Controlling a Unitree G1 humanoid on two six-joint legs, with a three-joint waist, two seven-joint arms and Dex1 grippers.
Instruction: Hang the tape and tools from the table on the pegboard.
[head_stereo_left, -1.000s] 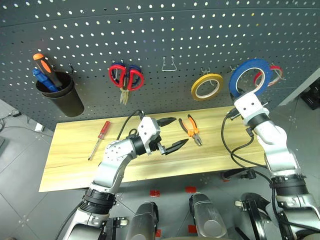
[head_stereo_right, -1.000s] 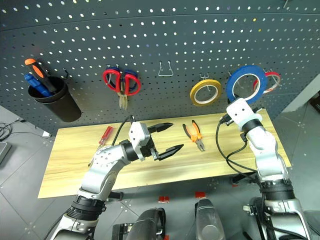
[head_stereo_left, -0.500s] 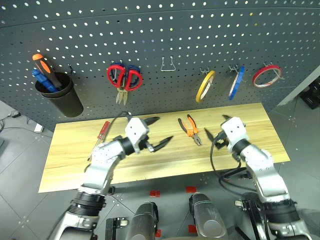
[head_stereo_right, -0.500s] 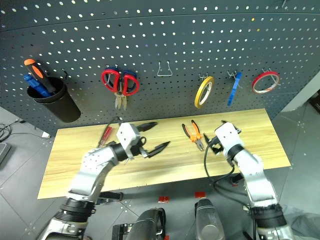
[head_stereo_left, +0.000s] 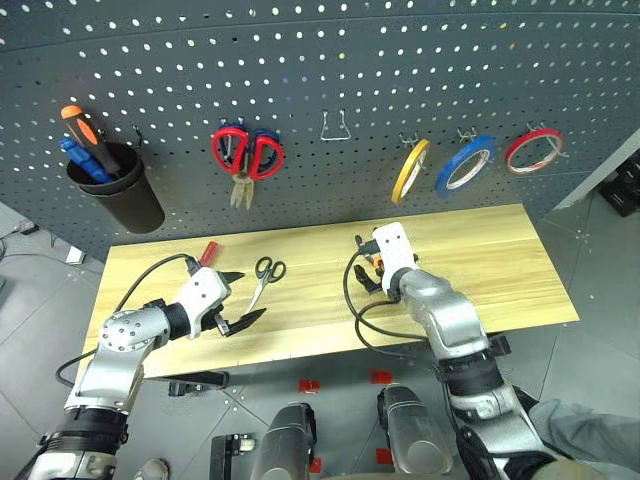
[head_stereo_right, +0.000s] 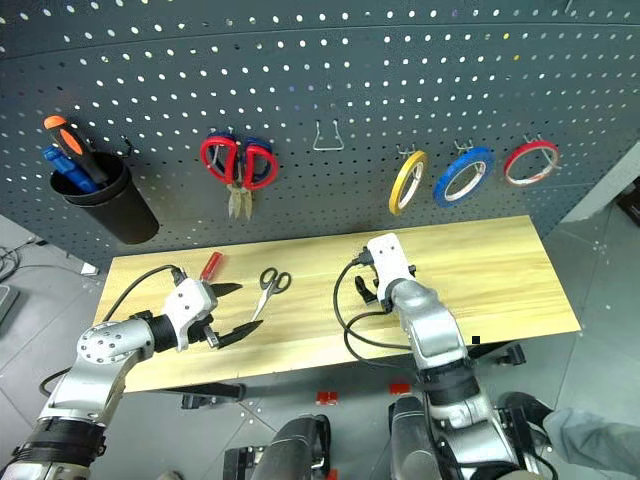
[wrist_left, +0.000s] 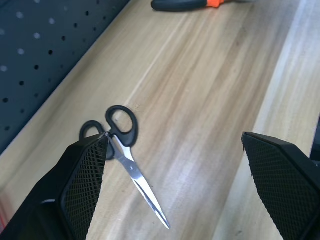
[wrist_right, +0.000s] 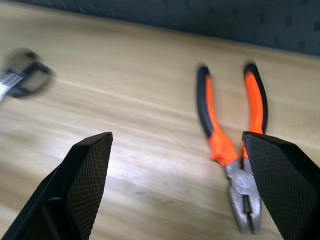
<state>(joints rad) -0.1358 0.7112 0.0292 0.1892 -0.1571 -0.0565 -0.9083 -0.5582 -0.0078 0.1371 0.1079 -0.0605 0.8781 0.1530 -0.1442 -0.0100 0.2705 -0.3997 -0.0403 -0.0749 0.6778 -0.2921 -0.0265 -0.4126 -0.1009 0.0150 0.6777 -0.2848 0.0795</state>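
Right wrist view is showing you the right gripper (wrist_right: 177, 187) spreading wide over the pliers (wrist_right: 231, 150); your left gripper (wrist_left: 187, 192) is gaping above the scissors (wrist_left: 125, 160).

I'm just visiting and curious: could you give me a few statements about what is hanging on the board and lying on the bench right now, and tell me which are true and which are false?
1. The blue tape hangs on the pegboard. True.
2. The pliers hang on a hook. False: they lie on the table, in front of the right gripper.
3. The black-handled scissors lie on the table. True.
4. The left gripper holds the scissors. False: its fingers are open and hold nothing.
5. The red-handled screwdriver stands in the black cup. False: it lies on the table.
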